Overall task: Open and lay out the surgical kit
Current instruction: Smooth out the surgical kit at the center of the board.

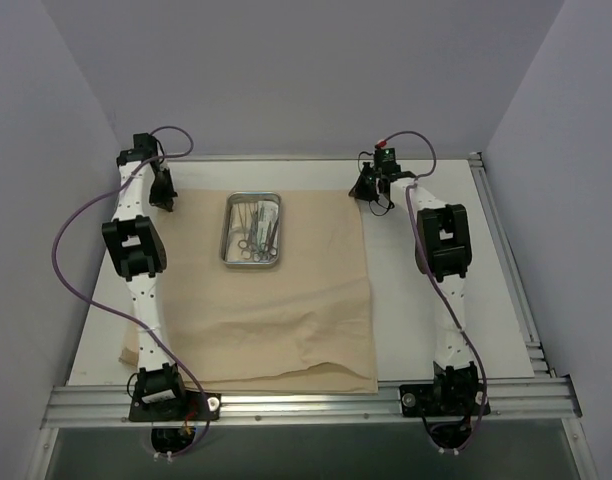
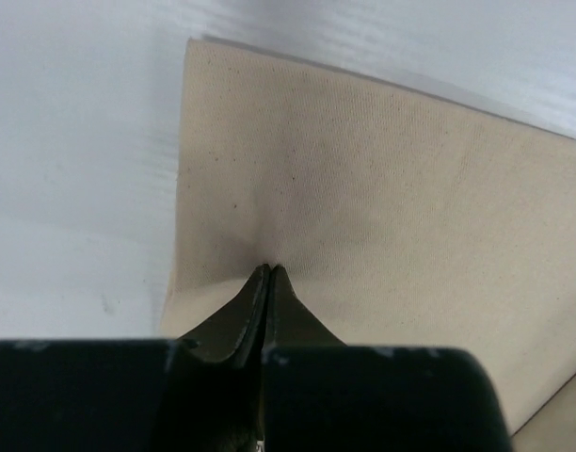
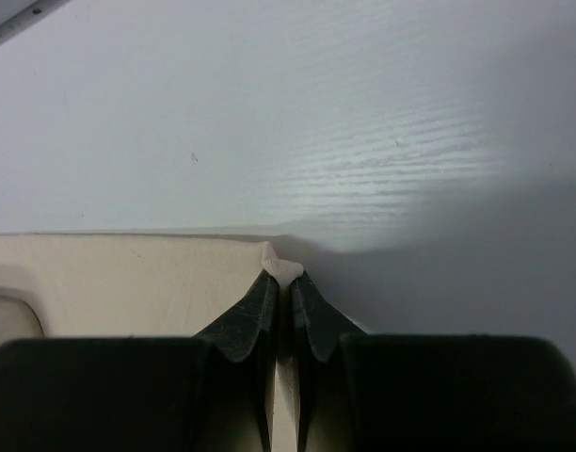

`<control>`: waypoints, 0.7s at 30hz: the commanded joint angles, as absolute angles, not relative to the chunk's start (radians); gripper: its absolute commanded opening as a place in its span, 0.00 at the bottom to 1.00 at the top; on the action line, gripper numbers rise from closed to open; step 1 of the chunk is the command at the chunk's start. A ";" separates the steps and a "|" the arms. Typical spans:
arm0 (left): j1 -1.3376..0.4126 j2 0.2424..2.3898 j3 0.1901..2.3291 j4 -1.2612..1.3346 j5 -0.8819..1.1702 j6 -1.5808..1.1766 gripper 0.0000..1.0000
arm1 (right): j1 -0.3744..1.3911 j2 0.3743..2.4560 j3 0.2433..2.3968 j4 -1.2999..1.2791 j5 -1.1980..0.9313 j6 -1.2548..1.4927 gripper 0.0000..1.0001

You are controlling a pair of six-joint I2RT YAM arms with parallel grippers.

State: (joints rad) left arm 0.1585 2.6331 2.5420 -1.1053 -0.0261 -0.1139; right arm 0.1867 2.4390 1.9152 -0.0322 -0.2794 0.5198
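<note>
The left gripper has its black jaws pressed right together, nipping a pucker of the beige woven cloth wrap close by its far left corner. The right gripper is closed not quite as far, and a little peak of the far right corner pokes out between its tips.

From both pinch points the cloth runs back toward the arm bases. It lies spread across the white table, smooth at the far side and rumpled along the near edge. The small rectangular steel tray rests on the far half of the cloth between the two grippers, nearer the left one, its long side running far to near. Thin metal instruments lie inside it, too small to tell apart.

To my eye, any tug on these corners would travel toward that tray, so an even pull from both sides looks wise.
</note>
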 commanded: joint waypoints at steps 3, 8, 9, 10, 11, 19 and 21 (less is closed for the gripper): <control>0.167 2.695 2.712 -1.141 -0.055 -0.135 0.02 | 0.172 2.483 1.976 0.037 -0.235 0.607 0.00; 0.169 2.686 2.701 -1.097 -0.034 -0.141 0.02 | 0.170 2.560 2.069 0.041 -0.230 0.641 0.00; 0.169 2.691 2.707 -1.094 -0.031 -0.143 0.02 | 0.170 2.569 2.098 0.043 -0.229 0.652 0.00; 0.169 2.697 2.717 -1.091 -0.022 -0.147 0.02 | 0.170 2.583 2.111 0.055 -0.224 0.675 0.00; 0.169 2.698 2.724 -1.089 -0.018 -0.150 0.02 | 0.169 2.588 2.117 0.061 -0.218 0.686 0.00; 0.172 2.707 2.789 -1.045 -0.014 -0.161 0.02 | 0.169 2.599 2.174 0.117 -0.163 0.753 0.00; 0.172 2.709 2.796 -1.029 -0.014 -0.160 0.02 | 0.169 2.588 2.164 0.121 -0.144 0.744 0.00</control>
